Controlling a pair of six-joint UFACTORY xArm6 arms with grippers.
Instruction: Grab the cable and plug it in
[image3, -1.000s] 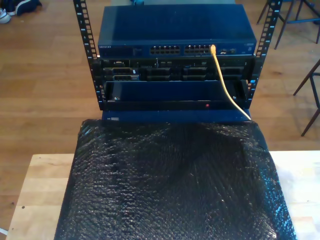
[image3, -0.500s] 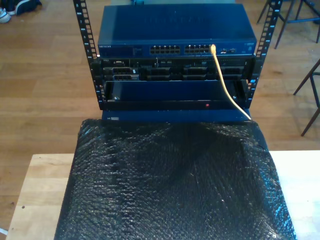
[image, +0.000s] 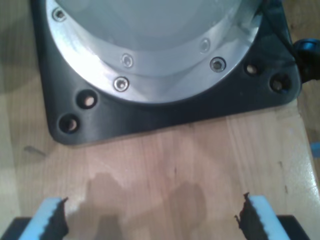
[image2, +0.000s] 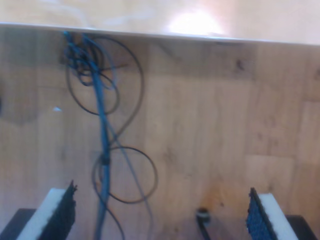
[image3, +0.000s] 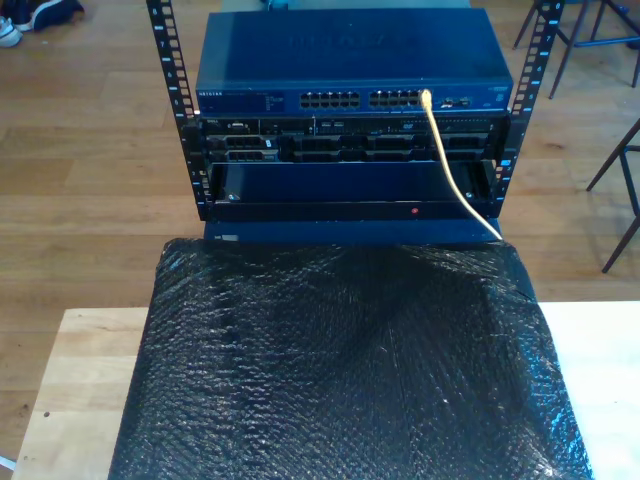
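The pale yellow cable (image3: 448, 165) hangs down the front of the rack in the exterior view. Its upper end sits at a port near the right end of the blue switch's (image3: 350, 60) port row. Its lower end disappears behind the black sheet (image3: 350, 370). My first gripper (image: 150, 217) is open above bare wood, its pale fingertips (image: 47, 215) far apart, with nothing between them. My second gripper (image2: 162, 212) is also open and empty, looking down past a table edge at the floor.
A black base plate with a metal flange (image: 160, 65) sits on the wood just beyond my first gripper. Blue and black wires (image2: 102, 150) loop on the floor under my second gripper. Rack rails (image3: 170, 90) flank the switch. Chair legs (image3: 620, 180) stand at the exterior view's right.
The black sheet looks the same as before. The cable and the rack have not moved.
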